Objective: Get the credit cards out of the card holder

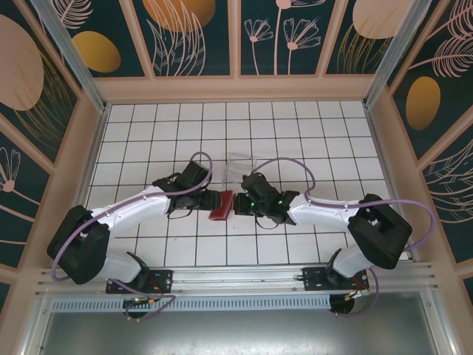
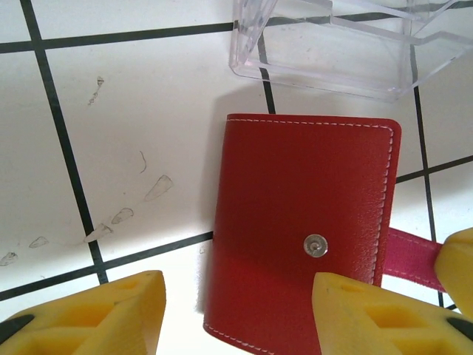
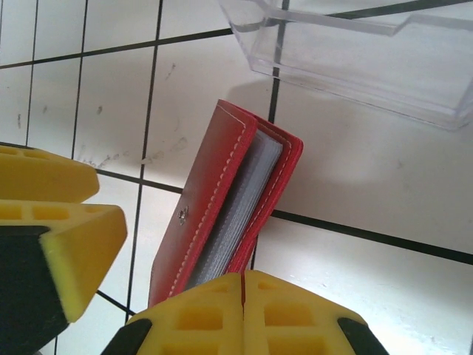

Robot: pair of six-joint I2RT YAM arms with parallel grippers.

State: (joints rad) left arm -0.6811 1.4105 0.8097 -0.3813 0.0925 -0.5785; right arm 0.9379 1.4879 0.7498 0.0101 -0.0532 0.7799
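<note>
A little of the small red folding card holder (image 3: 222, 200) is cut off at its near end. In the right wrist view it runs behind the yellow foam pads of the right tool (image 3: 244, 303), and in the left wrist view one finger (image 2: 377, 314) of the left tool (image 2: 236, 314) covers its lower corner. Between the two red covers lies a stack of thin grey layers (image 3: 240, 211). Whether any of them are credit cards or just pocket edges cannot be told.

The holder is folded nearly shut and stands tilted on edge. Whether it touches the white tiled desk (image 2: 148, 111) is not clear. White stitching runs along its edges, and a small round metal snap (image 2: 315, 245) sits on the outer cover. A red closing tab (image 2: 414, 255) reaches right to a yellow finger at the frame edge.

The right tool's pads are pressed together, clamping the holder, with the tab leading to them. The left tool's fingers are spread apart, one on each side of the holder's near end.

From above, the holder (image 1: 220, 205) is at the middle of the desk between the left tool (image 1: 209, 198) and the right tool (image 1: 238, 204). A clear plastic box (image 1: 240, 164) lies just beyond it, cut off by the top edge in both wrist views.
</note>
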